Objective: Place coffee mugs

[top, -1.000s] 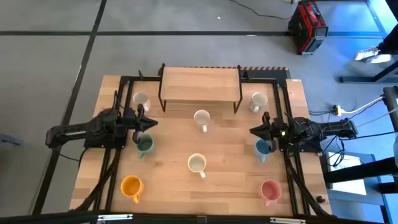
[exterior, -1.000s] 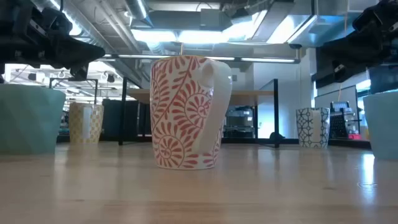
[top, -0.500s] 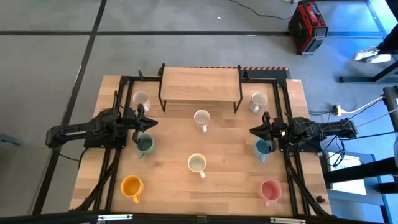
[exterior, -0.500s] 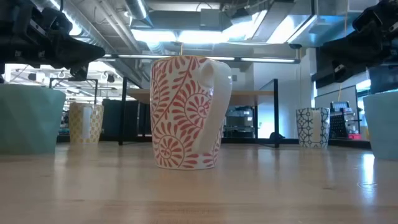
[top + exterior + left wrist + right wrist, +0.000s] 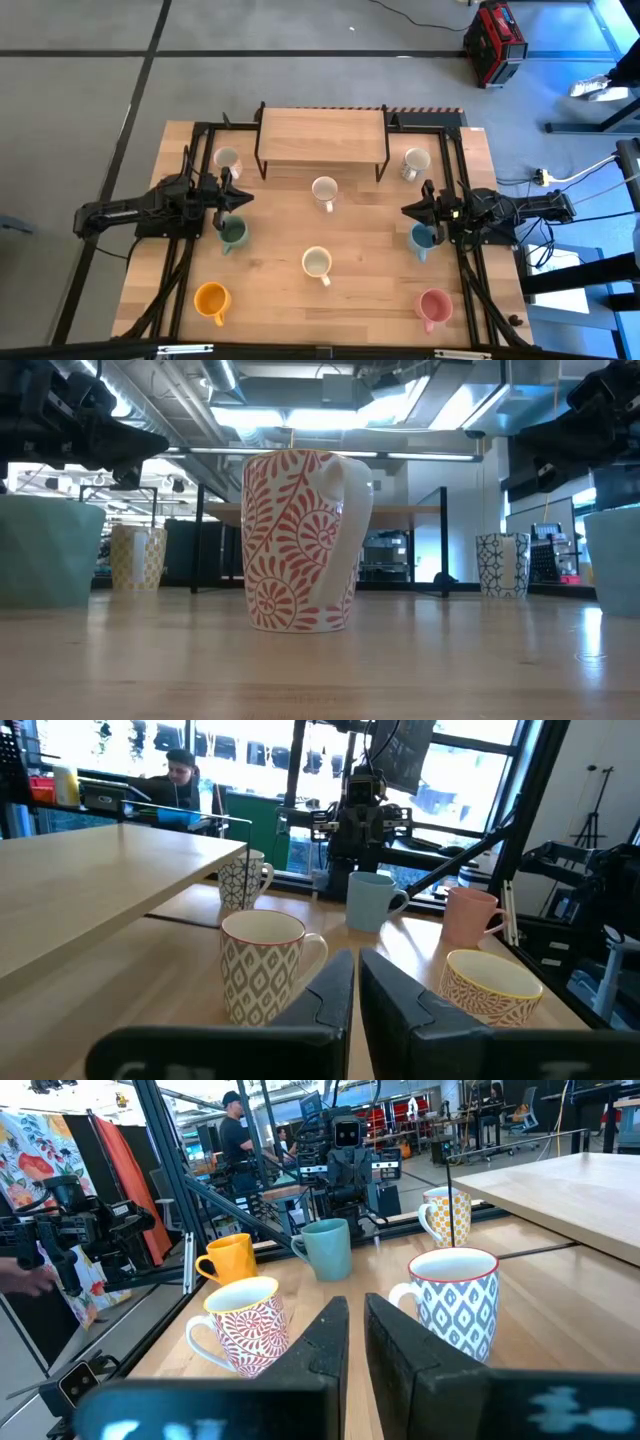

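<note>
On the table (image 5: pixel 370 290): eight mugs show from above, all standing upright and well apart from one another.
Rear mugs: a white mug with a yellow pattern (image 5: pixel 227 159) stands left of the wooden shelf (image 5: pixel 322 135); a white mug with a dark line pattern (image 5: pixel 415 161) stands right of it.
Middle mugs: a white mug with a grey diamond pattern (image 5: pixel 324 190) sits just in front of the shelf; a white mug with a red leaf pattern (image 5: pixel 317 263) sits nearer the front edge, its handle turned toward the camera in the low view.
Coloured mugs: green mug (image 5: pixel 233 233) at the left, orange mug (image 5: pixel 210 298) at the front left, light blue mug (image 5: pixel 422 238) at the right, pink mug (image 5: pixel 433 304) at the front right.
Hidden: the space beneath the shelf top cannot be seen from above; in the low view the green and blue mugs are cut off at the picture's edges.
Left gripper (image 5: pixel 236 198): hangs above the table between the yellow-patterned mug and the green mug, fingers (image 5: pixel 330 995) pressed together, holding nothing.
Right gripper (image 5: pixel 410 210): hangs just beside the light blue mug, apart from it; fingers (image 5: pixel 325 1335) nearly together with a thin gap, nothing between them.
Beyond the table: a red case (image 5: pixel 494 43) lies on the floor; a person (image 5: pixel 180 775) shows at a desk, small and unclear.
</note>
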Robot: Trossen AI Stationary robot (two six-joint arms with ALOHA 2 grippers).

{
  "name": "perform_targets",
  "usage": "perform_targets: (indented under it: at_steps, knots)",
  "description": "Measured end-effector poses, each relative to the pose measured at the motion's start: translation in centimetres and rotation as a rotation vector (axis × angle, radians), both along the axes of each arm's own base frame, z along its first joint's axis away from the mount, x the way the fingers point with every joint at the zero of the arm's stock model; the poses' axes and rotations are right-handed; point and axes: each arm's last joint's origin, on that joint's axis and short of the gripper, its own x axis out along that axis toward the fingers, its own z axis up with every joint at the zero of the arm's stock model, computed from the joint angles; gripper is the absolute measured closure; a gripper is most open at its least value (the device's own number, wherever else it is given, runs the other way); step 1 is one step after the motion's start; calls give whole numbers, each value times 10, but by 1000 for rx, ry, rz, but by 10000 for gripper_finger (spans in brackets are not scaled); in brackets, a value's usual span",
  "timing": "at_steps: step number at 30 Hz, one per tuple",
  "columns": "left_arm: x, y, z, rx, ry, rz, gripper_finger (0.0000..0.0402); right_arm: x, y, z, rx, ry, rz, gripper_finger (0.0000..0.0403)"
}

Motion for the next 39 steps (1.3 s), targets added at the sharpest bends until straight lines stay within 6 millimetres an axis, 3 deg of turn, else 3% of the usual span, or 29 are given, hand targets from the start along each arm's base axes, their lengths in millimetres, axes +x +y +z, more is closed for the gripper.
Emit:
perform_targets:
  at_steps: [21,34,39]
  knots:
    - [0,0,1,-4,-14,-1,388,0,-1,1,-1,-6,-34,374]
    - [-7,2,29,-347,-354,35,388,0,-1,1,-1,-7,-34,375]
    - [-7,2,42,-372,-391,22,388,0,-1,1,-1,-7,-38,374]
